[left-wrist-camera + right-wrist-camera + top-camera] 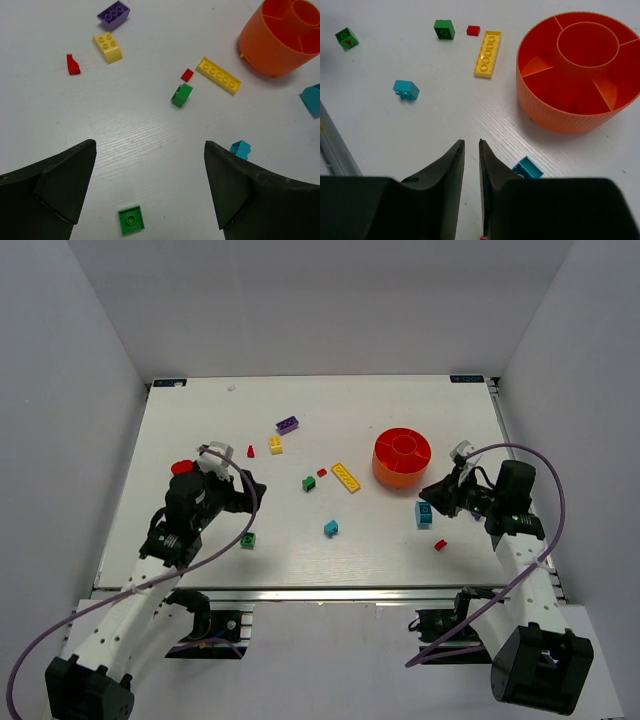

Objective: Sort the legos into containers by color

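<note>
Legos lie scattered on the white table. At the back are a purple brick, a yellow brick and a red bit. A long yellow plate lies left of the orange bowl, whose compartments hold no bricks that I can see. My left gripper is wide open and holds nothing, with a flat green brick on the table well below its fingers. My right gripper has only a narrow gap between its jaws, with nothing in it. A teal brick lies below its fingertips, near the bowl.
In the middle lie a green brick, a tiny red piece and a teal brick. A red piece sits near the right arm. White walls enclose the table on three sides.
</note>
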Available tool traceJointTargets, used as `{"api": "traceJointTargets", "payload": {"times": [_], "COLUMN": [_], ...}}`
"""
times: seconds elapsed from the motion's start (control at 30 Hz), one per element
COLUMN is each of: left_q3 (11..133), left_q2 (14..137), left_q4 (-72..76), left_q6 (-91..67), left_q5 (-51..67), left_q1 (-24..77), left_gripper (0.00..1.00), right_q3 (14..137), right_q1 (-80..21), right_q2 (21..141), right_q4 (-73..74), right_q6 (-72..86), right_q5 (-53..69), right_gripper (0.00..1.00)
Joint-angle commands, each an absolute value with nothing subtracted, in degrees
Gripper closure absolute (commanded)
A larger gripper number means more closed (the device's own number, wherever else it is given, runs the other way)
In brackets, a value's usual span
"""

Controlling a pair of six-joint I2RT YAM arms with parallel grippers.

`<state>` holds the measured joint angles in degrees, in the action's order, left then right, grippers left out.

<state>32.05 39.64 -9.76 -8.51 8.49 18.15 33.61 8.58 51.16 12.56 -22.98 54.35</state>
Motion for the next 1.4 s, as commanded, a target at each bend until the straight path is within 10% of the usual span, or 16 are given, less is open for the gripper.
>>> {"api": "traceJointTargets", "payload": {"times": [0.0, 0.07, 0.2, 0.33, 0.47, 0.57, 1.37], "left_q3": [35.9, 37.7, 41.3, 46.0, 53.3, 60.1, 84.1], "left_q2": [44.6, 47.4, 54.8, 61.1, 70.4, 77.7, 108.4], "left_q4": [-13.4, -16.1, -20.6, -23.1, -27.1, -33.0, -45.3], "left_q6": [-11.5, -13.5, -17.1, -19.8, -26.7, -34.9, -63.6], "left_q5": [4.1, -1.2, -8.6, -16.3, -21.0, -23.1, -9.4], "left_q1": [18.3, 18.3, 16.8, 16.8, 14.2, 10.6, -12.1], "left_gripper": [0.02, 0.05, 0.34, 0.45, 0.11, 0.07, 0.12], "right_q3": [36.4, 36.6, 38.1, 39.5, 40.7, 41.5, 42.2], "right_q1": [7.3, 7.0, 5.2, 2.9, 1.0, 0.1, -4.2], "right_q2": [50.9, 50.9, 51.9, 53.0, 53.6, 53.8, 55.1], "right_q4": [9.1, 8.9, 9.8, 11.4, 14.5, 15.6, 16.9], "right_q6": [-17.5, -16.1, -14.4, -14.6, -16.4, -17.1, -18.5], "right_q5": [50.5, 49.8, 45.1, 44.2, 44.2, 43.4, 41.9], "right_gripper": [0.77, 0.43, 0.24, 0.22, 0.16, 0.14, 0.13]}}
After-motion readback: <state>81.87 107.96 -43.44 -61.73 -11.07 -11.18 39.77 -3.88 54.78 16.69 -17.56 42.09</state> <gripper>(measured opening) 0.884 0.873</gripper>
